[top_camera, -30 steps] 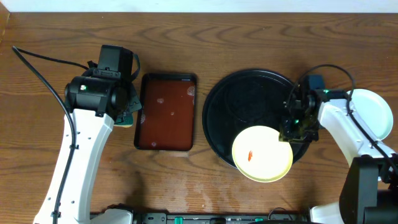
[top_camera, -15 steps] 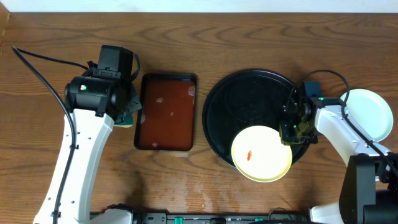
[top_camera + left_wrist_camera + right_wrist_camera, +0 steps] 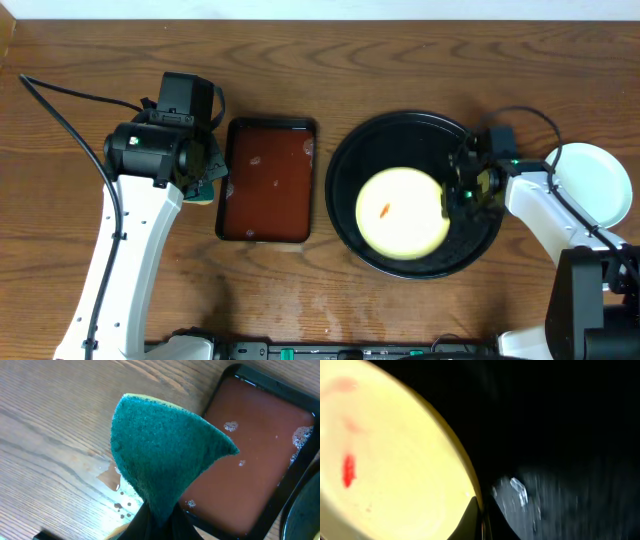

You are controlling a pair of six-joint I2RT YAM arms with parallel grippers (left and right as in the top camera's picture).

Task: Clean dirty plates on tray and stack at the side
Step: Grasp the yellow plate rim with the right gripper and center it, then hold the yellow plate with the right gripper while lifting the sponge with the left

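- shifted since the earlier overhead view: the yellow plate (image 3: pixel 403 213), which overhung the near-right rim of the black tray (image 3: pixel 400 140), is now seen lying wholly inside it.
- a red smear (image 3: pixel 385 210) is carried on that plate, so it is judged unwashed.
- a white plate (image 3: pixel 600 175) is set on the bare tabletop right of the tray (whether others lie stacked under it cannot be told).
- scrubbing and stacking of the yellow plate are judged outstanding.
- the right gripper (image 3: pixel 460 192) is pinched together on the yellow plate's right rim.
- the left gripper (image 3: pixel 152 525) is clamped on a green sponge (image 3: pixel 160 455), held beside the rectangular tray (image 3: pixel 268 123).
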